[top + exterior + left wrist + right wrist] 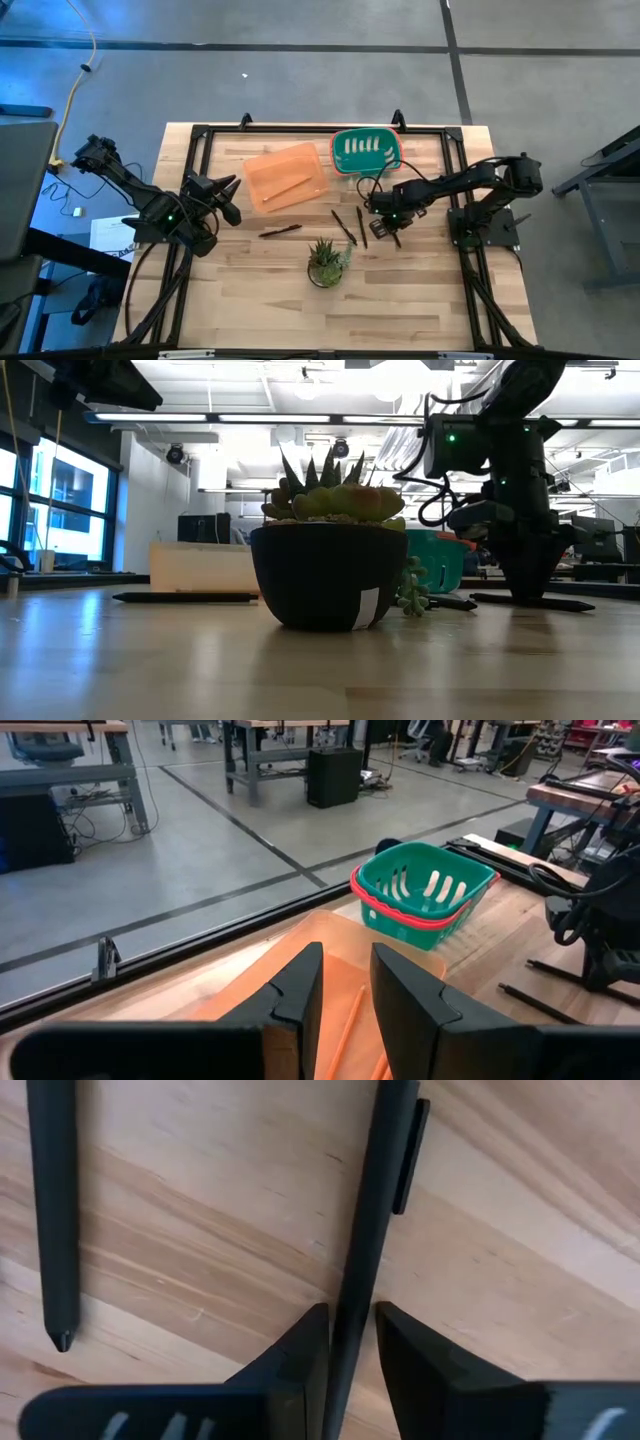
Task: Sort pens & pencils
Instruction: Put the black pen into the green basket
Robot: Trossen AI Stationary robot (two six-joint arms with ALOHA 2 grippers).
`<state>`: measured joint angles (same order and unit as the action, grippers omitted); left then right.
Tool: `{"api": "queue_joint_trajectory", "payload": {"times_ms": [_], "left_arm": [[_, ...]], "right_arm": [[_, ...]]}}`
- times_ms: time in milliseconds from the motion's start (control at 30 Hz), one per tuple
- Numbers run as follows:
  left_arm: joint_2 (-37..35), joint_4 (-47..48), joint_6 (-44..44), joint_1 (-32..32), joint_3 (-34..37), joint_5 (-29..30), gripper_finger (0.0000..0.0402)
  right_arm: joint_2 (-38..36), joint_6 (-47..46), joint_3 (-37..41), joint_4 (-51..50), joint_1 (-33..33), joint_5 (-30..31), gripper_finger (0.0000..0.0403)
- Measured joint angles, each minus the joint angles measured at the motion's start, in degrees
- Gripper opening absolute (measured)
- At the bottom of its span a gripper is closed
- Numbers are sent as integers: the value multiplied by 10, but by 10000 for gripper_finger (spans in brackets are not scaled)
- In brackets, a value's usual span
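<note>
My right gripper points straight down at the table right of centre. It is open, one finger on each side of a dark pen lying flat on the wood. A second pen lies beside it. One more pen lies just left of the gripper, and another lies farther left. My left gripper hangs open and empty above the table's left side, facing the orange tray. An orange-tan pencil lies in the tray.
A green basket with a red rim stands at the back, right of the tray. A potted succulent stands near the table's middle front, close to the loose pens. Bare wood lies along the front edge.
</note>
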<state>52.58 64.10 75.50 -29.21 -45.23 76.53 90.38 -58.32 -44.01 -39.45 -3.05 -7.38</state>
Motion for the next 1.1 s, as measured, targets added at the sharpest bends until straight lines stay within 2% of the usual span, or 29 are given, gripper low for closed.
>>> {"api": "queue_joint_trajectory", "payload": {"times_ms": [233,567,1100], "left_arm": [[0,0,0,0,0,0,76],[0,0,0,0,0,0,76],[0,0,-1,0,0,0,76]], "right_arm": [[-1,6,0,-11,0,2,10],[-13,6,2,-18,0,2,5],[-115,5,3,-40,1,0,1]]}}
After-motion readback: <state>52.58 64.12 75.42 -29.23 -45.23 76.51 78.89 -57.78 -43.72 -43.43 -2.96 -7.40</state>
